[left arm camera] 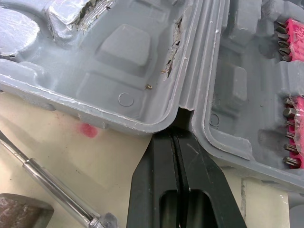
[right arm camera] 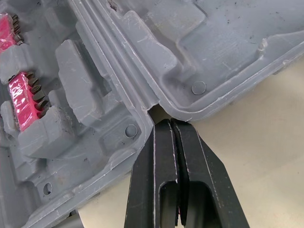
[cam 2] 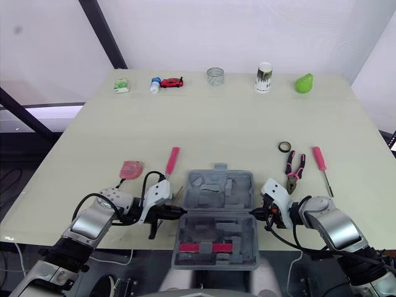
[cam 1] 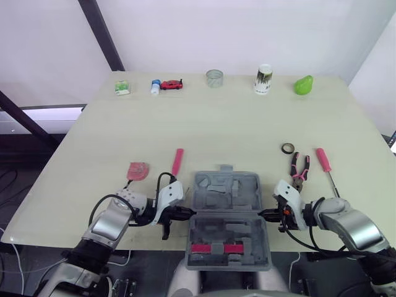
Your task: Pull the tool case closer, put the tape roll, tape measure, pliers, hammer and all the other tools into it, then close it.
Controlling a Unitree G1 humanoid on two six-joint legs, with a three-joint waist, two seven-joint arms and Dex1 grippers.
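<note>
Sitting open in the middle of the pale table point(cam 1: 247, 124), at its near edge, the grey moulded plastic tool case point(cam 1: 224, 192) lies with both halves flat. A pink strip of screwdriver bits point(cam 1: 216, 249) sits in the near half.

The left gripper point(left arm camera: 176, 135) has its two black fingers pressed together with nothing between them. Its tips are pushed into the notch at the left end of the case's hinge. The right gripper point(right arm camera: 170, 124) is set the same way at the right end of the hinge, fingers flat against each other, empty, tips touching the case.

Left of the case lie a pink-handled hammer point(cam 1: 177, 162) and, further left, a small pink rounded tool point(cam 1: 137, 170). To the right lie the pink-and-black pliers point(cam 1: 299, 168), with a small black tape roll point(cam 1: 288, 148) just beyond them and a pink-handled screwdriver point(cam 1: 325, 162) to their right.

Along the far edge stand a red toy car point(cam 1: 171, 84), a white cup point(cam 1: 263, 78) and a green pear-shaped object point(cam 1: 303, 85).
</note>
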